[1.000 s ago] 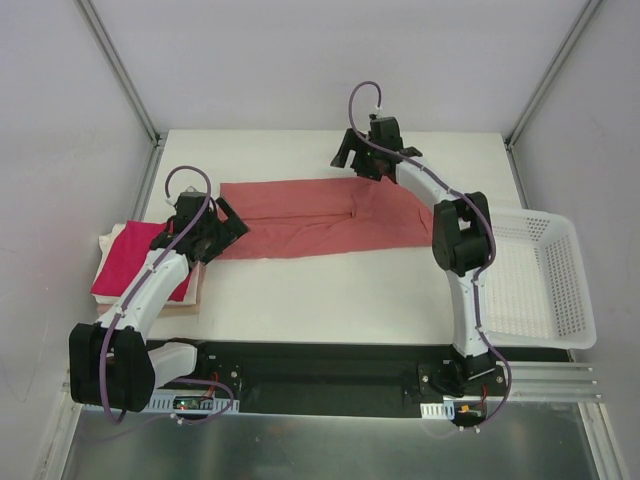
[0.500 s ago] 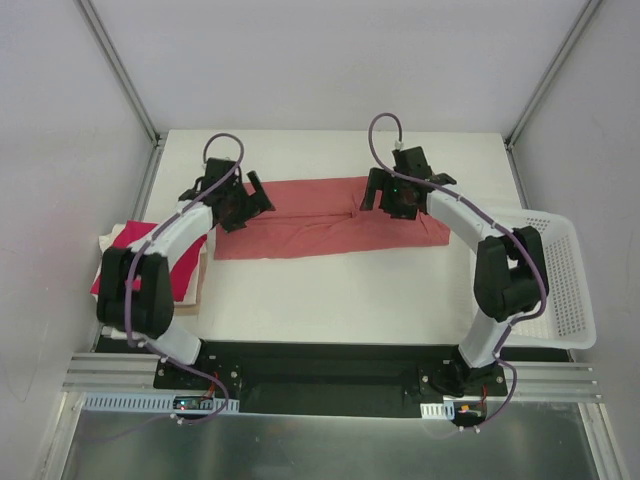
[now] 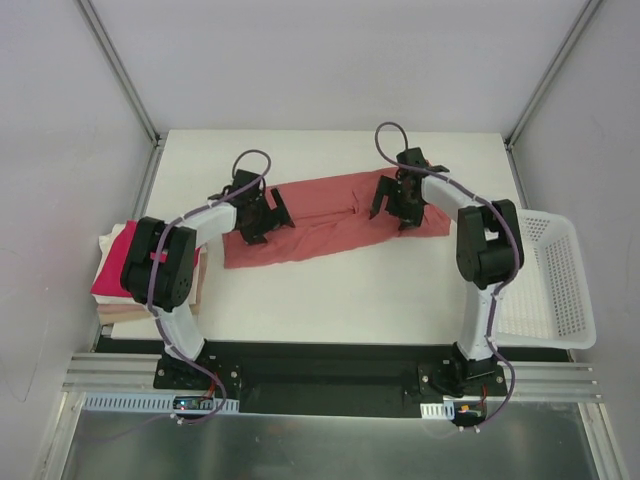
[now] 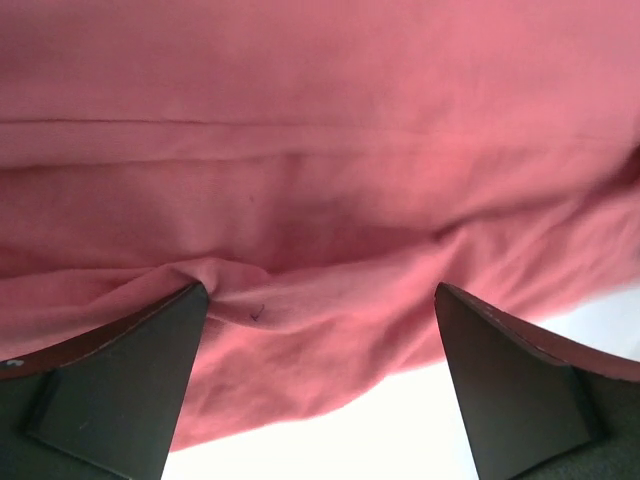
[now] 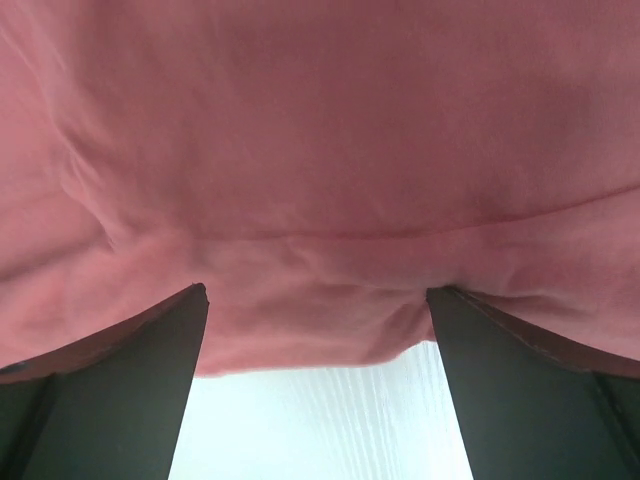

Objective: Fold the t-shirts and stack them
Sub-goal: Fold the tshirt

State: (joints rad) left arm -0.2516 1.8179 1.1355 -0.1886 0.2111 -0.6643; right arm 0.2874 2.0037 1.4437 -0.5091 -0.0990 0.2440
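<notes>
Left fingers (image 4: 120, 390), right fingers (image 5: 110, 390) moved down onto salmon t-shirt (image 3: 320, 215); both wide apart, touching cloth.

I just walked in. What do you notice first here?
A long salmon-pink t-shirt lies across the middle of the white table. The left gripper and right gripper stand open at its two ends. A white mesh basket sits at the table's right edge.
</notes>
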